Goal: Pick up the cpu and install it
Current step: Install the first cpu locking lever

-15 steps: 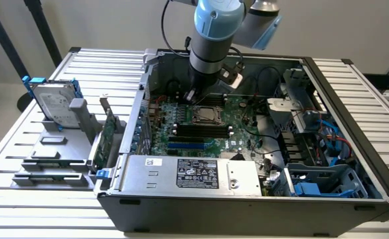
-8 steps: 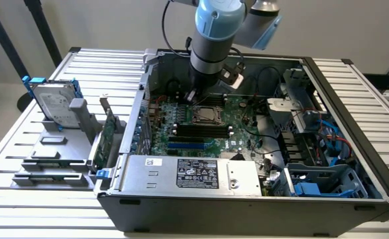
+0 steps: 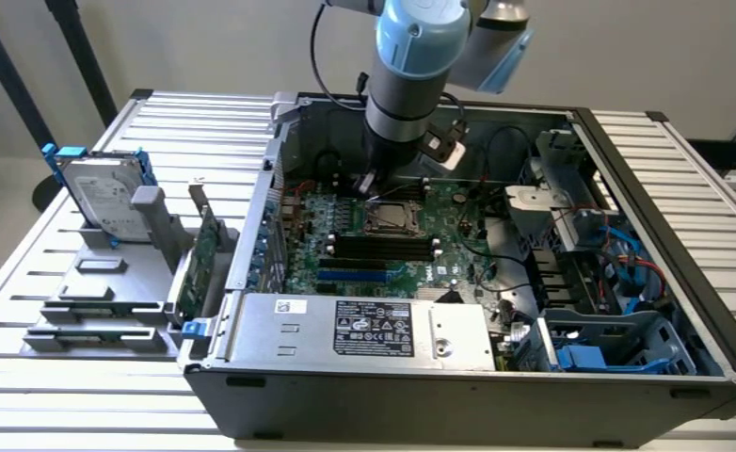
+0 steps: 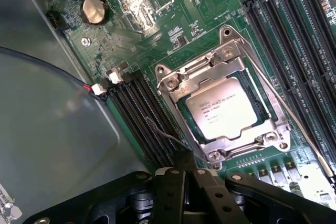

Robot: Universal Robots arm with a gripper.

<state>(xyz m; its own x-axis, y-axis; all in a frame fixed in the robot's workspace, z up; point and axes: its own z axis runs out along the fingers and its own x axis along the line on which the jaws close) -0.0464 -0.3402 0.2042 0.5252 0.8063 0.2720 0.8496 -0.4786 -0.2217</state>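
- We judge the install step all but done: the cpu (image 4: 223,107) lies flat inside the socket frame (image 4: 173,80) on the green board (image 4: 173,30).
- The tool (image 4: 185,174) is shut and empty, poised near the frame at about 7 o'clock of the cpu.
- The note forbids guessing the following move; we see the thin latch wire (image 4: 294,119) standing off the frame.
- Hidden: the tool's tips in the exterior view, behind the arm (image 3: 408,104).

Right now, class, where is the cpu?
In the wrist view the cpu lies flat inside the metal socket frame on the green motherboard, with dark memory slots beside it.
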